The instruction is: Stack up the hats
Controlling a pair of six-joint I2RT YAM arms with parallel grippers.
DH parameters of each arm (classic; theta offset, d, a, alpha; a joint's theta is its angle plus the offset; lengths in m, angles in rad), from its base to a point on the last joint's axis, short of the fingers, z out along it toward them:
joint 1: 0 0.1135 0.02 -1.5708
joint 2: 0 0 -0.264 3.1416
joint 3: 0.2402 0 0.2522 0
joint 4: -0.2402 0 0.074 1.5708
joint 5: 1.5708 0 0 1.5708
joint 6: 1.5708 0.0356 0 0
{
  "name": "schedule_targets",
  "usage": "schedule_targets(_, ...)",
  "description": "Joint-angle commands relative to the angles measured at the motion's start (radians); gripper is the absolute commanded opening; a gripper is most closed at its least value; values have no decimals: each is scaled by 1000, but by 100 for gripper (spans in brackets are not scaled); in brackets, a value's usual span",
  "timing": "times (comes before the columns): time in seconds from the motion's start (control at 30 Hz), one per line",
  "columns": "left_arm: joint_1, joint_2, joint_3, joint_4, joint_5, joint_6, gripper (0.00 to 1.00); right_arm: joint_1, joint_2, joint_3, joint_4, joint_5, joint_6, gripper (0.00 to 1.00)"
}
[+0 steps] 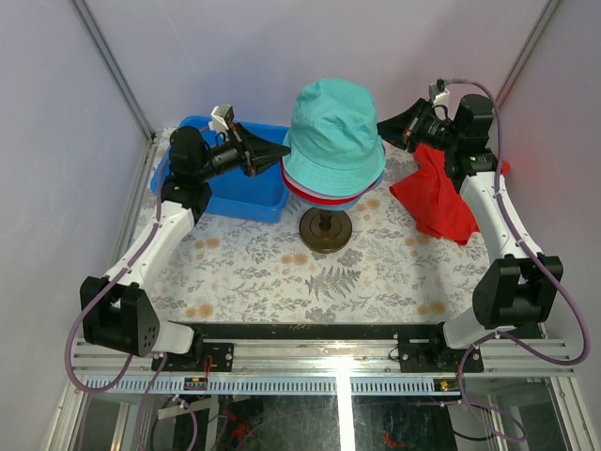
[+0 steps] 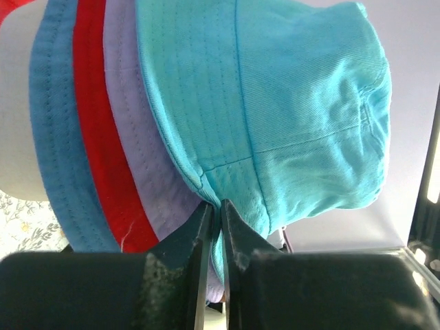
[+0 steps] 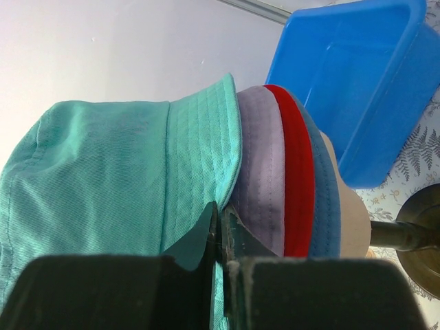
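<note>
The teal hat (image 1: pixel 331 127) sits on top of the stack on the mannequin head, over the lilac hat (image 2: pixel 130 117), red hat (image 2: pixel 96 130) and blue hat (image 2: pixel 51 130), whose brims show beneath it. My left gripper (image 1: pixel 283 150) is shut on the teal hat's brim (image 2: pixel 218 204) at its left side. My right gripper (image 1: pixel 383 124) is shut on the teal brim (image 3: pixel 221 210) at its right side. In the right wrist view the lilac (image 3: pixel 265 172), red (image 3: pixel 297 179) and blue (image 3: pixel 324 192) brims show next to it.
A blue bin (image 1: pixel 225 174) stands behind the left arm. A crumpled red cloth (image 1: pixel 437 197) lies at the right. The mannequin head's round dark base (image 1: pixel 325 228) stands on the floral tablecloth (image 1: pixel 282 272). Grey walls close in the back.
</note>
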Motion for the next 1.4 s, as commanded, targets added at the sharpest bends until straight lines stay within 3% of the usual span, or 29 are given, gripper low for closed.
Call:
schedule_targets(0.0, -14, -16, -44, 150, -18, -42, 4, 16, -17, 9, -35, -10, -27, 0)
schedule_targets(0.33, -7, -57, -210, 140, -48, 14, 0, 20, -30, -41, -116, 32, -90, 0)
schedule_targets(0.67, -2, -28, -263, 107, -21, 86, 0, 19, -28, -194, -185, 94, -216, 0)
schedule_targets(0.97, -9, 35, -161, 118, 16, 98, 1, 48, -30, -88, -224, 106, -236, 0)
schedule_targets(1.13, -24, 42, -81, 119, 35, 75, 11, 66, -46, -25, -206, 123, -203, 3)
schedule_targets(1.37, -26, 24, -72, 161, 33, 47, 26, 67, -70, -2, -183, 127, -164, 22)
